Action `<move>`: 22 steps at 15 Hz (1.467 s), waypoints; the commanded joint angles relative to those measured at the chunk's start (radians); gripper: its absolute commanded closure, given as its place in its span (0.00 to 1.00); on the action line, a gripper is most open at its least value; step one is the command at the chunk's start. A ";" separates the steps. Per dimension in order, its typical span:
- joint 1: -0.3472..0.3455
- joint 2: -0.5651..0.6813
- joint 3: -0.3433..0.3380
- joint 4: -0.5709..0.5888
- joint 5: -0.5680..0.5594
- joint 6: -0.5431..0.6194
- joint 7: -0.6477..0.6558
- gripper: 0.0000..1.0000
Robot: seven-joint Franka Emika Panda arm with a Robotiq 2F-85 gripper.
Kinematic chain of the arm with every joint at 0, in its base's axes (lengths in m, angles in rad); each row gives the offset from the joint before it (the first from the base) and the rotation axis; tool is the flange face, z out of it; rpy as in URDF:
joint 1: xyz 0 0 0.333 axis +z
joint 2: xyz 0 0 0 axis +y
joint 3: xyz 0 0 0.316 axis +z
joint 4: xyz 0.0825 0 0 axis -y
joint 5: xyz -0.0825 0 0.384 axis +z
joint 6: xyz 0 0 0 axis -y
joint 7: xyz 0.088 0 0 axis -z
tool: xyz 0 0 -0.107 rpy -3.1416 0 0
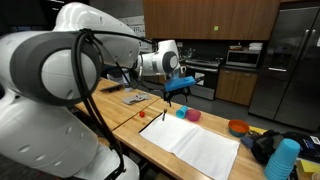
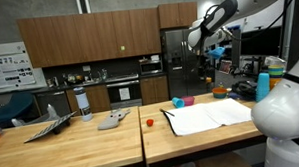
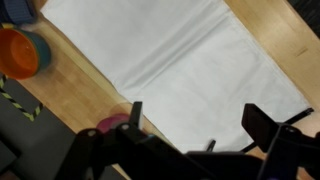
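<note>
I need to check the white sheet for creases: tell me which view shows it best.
The wrist view: the white sheet fills it from above, fold lines plain. In both exterior views the white sheet lies small and foreshortened on the wooden table.

Wooden countertop (image 2: 92, 146), white sheet (image 2: 211, 115) spread flat, small red object (image 2: 149, 122), pink cup (image 2: 188, 100), orange bowl (image 1: 238, 127)

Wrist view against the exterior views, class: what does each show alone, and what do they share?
Only the wrist view shows the fold lines in the white sheet up close, seen past the open gripper. Only the exterior views show the arm, the small red thing, the stack of blue cups, the cabinets and the fridge. All share the sheet, the orange bowl, the pink cup and the wooden table.
</note>
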 commanded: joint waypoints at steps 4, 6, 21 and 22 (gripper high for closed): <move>0.060 0.016 -0.053 -0.068 0.105 0.123 -0.382 0.00; 0.056 0.049 -0.072 -0.065 0.119 0.158 -0.525 0.00; -0.069 0.329 -0.052 0.109 0.224 0.265 -0.751 0.00; -0.071 0.331 -0.041 0.117 0.214 0.282 -0.748 0.00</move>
